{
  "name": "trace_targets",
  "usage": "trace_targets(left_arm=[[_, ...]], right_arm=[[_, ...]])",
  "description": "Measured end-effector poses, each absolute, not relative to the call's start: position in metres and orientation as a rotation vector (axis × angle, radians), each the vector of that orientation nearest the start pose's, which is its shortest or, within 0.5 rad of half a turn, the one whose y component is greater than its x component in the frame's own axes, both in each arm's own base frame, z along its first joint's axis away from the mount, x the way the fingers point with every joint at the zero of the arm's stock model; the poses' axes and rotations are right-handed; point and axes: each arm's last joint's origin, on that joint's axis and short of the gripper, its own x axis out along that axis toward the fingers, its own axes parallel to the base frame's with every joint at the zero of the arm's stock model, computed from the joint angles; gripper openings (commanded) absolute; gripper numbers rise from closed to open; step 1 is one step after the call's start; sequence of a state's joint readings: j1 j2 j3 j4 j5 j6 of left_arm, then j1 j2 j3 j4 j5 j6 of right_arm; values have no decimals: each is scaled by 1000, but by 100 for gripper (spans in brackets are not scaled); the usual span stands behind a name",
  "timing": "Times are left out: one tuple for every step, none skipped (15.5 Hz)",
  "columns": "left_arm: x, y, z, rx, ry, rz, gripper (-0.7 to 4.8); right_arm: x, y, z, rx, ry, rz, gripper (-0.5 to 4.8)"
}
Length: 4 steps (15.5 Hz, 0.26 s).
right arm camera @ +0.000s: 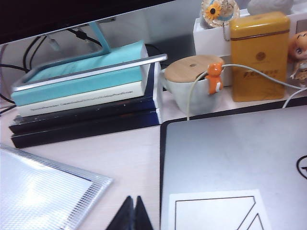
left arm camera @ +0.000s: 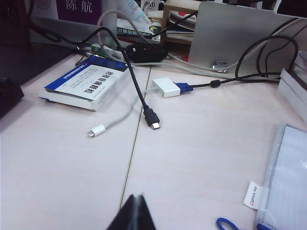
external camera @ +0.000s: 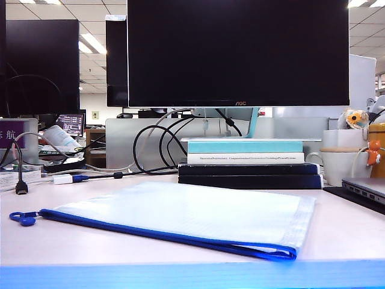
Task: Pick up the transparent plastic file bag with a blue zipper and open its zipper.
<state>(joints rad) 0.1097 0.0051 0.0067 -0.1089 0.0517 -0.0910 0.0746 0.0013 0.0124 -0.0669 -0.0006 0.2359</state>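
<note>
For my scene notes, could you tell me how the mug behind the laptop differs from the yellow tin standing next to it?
The mug is pale grey-white and squat, while the yellow tin is golden and taller. The mug has a round wooden lid and an orange clip figure on its rim; the yellow tin has a flat matching lid and printed lettering. Both stand upright behind the laptop, side by side.

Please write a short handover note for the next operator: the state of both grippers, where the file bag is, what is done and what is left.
Left gripper: jaws shut, empty, above bare table beside the bag's pull end.
Right gripper: jaws shut, empty, between the bag's corner and the laptop.
Transparent plastic file bag: flat on the table, in front of the stacked books.
Blue zipper: closed, on the near edge.
Done: nothing.
Left: pick up, unzip.
</note>
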Motion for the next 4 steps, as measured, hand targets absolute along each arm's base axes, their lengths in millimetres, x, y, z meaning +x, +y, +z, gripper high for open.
trace_targets(left_arm=[[97,9,155,-98,105,63,-1],[97,9,155,-98,105,63,-1],[97,9,155,-98,104,63,-1],[97,9,155,-98,105,63,-1]], right_arm=[[97,7,161,237,65,68,-6],[97,7,161,237,65,68,-6],[97,7,161,237,65,68,-6],[97,7,161,237,65,68,-6]])
